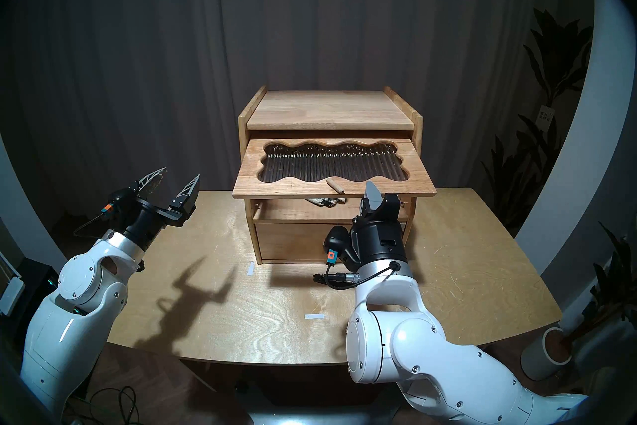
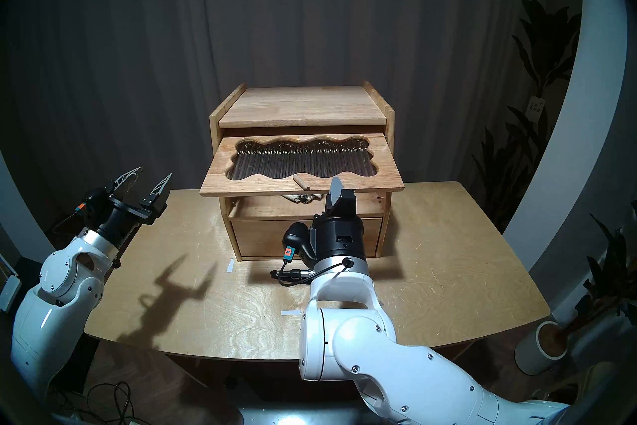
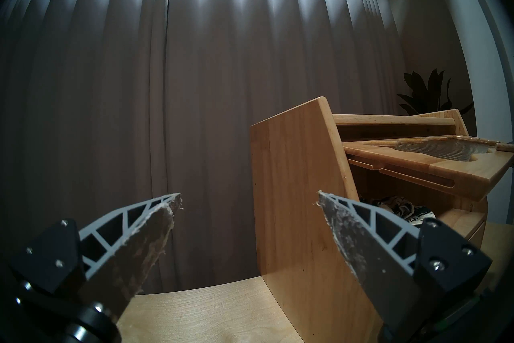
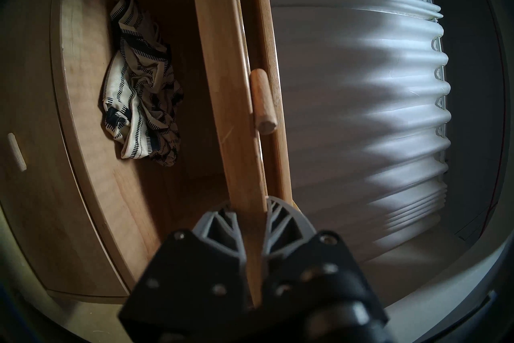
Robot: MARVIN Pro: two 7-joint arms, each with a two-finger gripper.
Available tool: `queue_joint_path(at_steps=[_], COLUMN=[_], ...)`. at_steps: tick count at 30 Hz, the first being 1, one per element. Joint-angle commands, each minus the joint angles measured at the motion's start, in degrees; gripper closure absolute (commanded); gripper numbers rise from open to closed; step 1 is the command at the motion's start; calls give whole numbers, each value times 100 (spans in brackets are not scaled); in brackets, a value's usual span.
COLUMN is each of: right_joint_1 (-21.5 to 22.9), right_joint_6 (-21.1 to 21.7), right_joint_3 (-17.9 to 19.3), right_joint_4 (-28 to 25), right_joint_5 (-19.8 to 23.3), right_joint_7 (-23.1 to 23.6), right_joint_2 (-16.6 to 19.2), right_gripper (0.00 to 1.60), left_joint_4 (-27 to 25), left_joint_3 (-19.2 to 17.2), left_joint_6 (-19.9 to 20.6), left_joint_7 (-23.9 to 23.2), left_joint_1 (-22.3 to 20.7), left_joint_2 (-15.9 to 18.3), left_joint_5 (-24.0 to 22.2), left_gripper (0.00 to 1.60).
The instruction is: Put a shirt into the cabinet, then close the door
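The light-wood cabinet [image 1: 331, 107] stands at the back of the table. Its door [image 1: 251, 183], with a wavy window and a peg knob [image 1: 336, 186], sticks out level above the open compartment. My right gripper [image 1: 372, 195] is shut on the door's front edge, right of the knob; the right wrist view shows the door's edge [image 4: 242, 139] between the fingers [image 4: 281, 218]. The crumpled striped cream shirt [image 4: 141, 89] lies inside the compartment, partly hidden under the door in the head view [image 1: 325, 201]. My left gripper [image 1: 180, 173] hangs open and holds nothing, left of the cabinet.
Below the compartment is a shut drawer [image 1: 293, 241] with its own peg knob [image 4: 16, 151]. The wooden table [image 1: 241, 310] carries two white tape marks [image 1: 314, 316]. A curtain hangs behind, and potted plants [image 1: 548, 348] stand at the right.
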Motion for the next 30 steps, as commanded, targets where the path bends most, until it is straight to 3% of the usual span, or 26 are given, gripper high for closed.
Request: queue_joint_path(at_steps=[1, 2, 3, 10, 15, 22, 30], right_joint_1=[180, 163, 129, -19, -217, -432, -635], right_joint_6=[-32, -32, -32, -66, -160, -349, -441], right_joint_3=[-59, -87, -54, 164, 610, 1137, 1902], right_joint_4=[-168, -26, 64, 331, -76, -645, -1190], right_joint_5=[907, 974, 1144, 2432, 3272, 3737, 4002], right_joint_7=[-59, -67, -75, -11, -174, -523, -886], right_joint_2=[-138, -168, -243, -571, -767, -1039, -990], right_gripper=[82, 13, 0, 0, 0, 0, 0], left_joint_4=[-61, -61, -60, -56, -51, -39, -28], left_joint_3=[-67, -67, -66, -61, -56, -44, -34], left_joint_6=[-47, -47, -46, -40, -35, -26, -20], left_joint_7=[10, 11, 10, 9, 7, 4, 2], left_joint_1=[-47, -47, -47, -50, -52, -53, -50], left_joint_2=[-4, -4, -3, 0, 4, 11, 14], left_joint_5=[-13, -13, -13, -11, -9, -5, -1], left_gripper=[0, 0, 0, 0, 0, 0, 0])
